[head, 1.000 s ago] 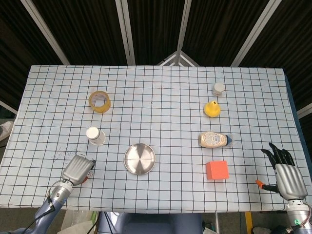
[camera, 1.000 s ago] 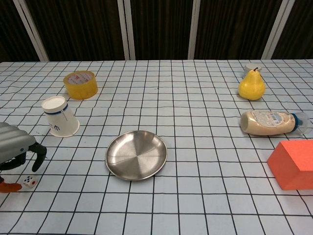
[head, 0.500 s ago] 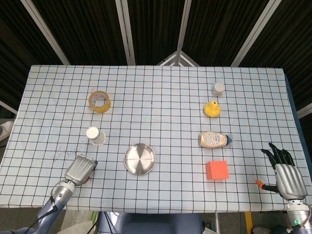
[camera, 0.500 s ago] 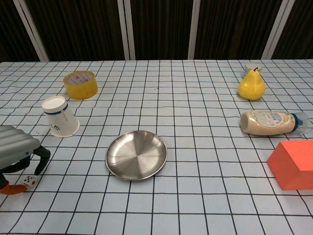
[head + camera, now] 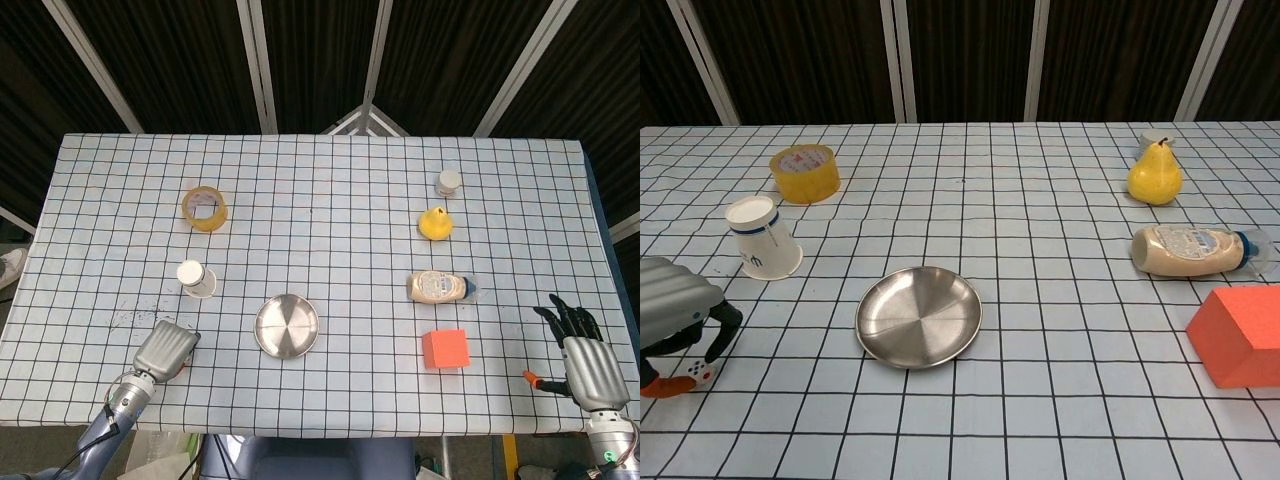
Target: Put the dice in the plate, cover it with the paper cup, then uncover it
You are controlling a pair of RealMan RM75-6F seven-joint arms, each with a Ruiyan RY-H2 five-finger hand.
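A small white die (image 5: 697, 371) lies on the checked cloth at the near left. My left hand (image 5: 675, 305) curls down over it, with the orange-tipped thumb on its left and a dark finger on its right, both seeming to touch it. Seen from the head view, the left hand (image 5: 167, 348) hides the die. The steel plate (image 5: 920, 316) (image 5: 287, 326) sits empty to the right of that hand. A paper cup (image 5: 762, 238) (image 5: 195, 277) stands upside down behind the hand. My right hand (image 5: 580, 365) hovers at the near right table edge, fingers spread, holding nothing.
A yellow tape roll (image 5: 805, 172) stands at the far left. On the right are a pear (image 5: 1155, 175), a lying sauce bottle (image 5: 1188, 248) and an orange block (image 5: 1240, 335). A small grey jar (image 5: 449, 181) stands behind the pear.
My left hand has stayed low over the die and its fingers have closed in around it. The die nudged slightly toward the thumb. The right hand has not moved.
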